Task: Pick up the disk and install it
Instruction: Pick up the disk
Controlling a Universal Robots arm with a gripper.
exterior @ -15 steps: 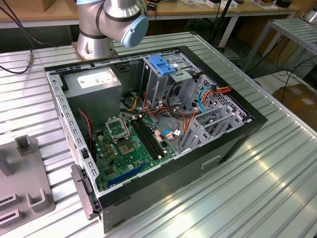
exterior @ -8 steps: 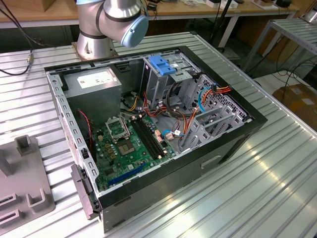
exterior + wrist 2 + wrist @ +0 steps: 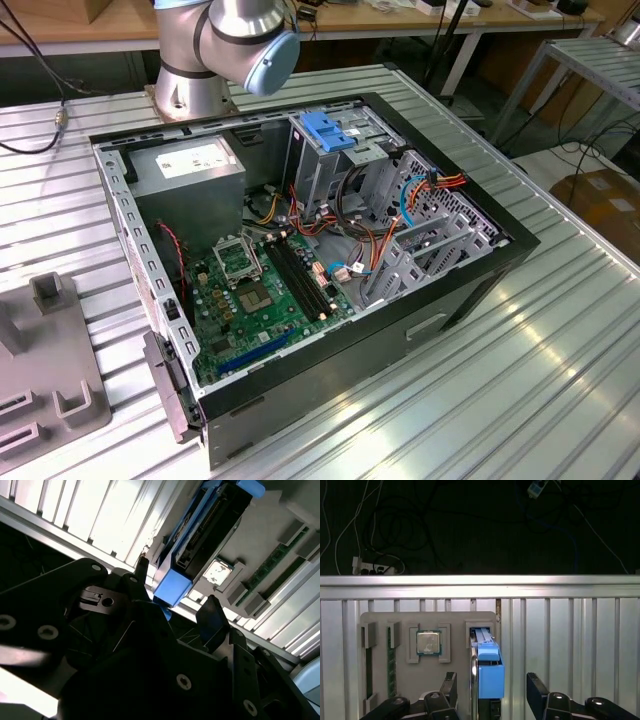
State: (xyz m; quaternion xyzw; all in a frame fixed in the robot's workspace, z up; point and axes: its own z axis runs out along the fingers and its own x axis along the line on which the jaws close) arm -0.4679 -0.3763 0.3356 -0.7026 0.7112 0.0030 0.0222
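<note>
Metal table (image 3: 560, 380), grey tray (image 3: 50, 390) at 8 o'clock from the computer (image 3: 400, 340) | disk (image 3: 489, 672) stands on edge in tray | my gripper (image 3: 492, 690) loose, fingers (image 3: 536, 692) spread either side | if I squeeze crooked, disk could tip and jam

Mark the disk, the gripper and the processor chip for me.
disk (image 3: 487, 667), first wrist view, on its blue carrier frame.
gripper (image 3: 175, 580), second wrist view, midway between its open fingertips.
processor chip (image 3: 428, 643), first wrist view, centre of its metal lid.
</note>
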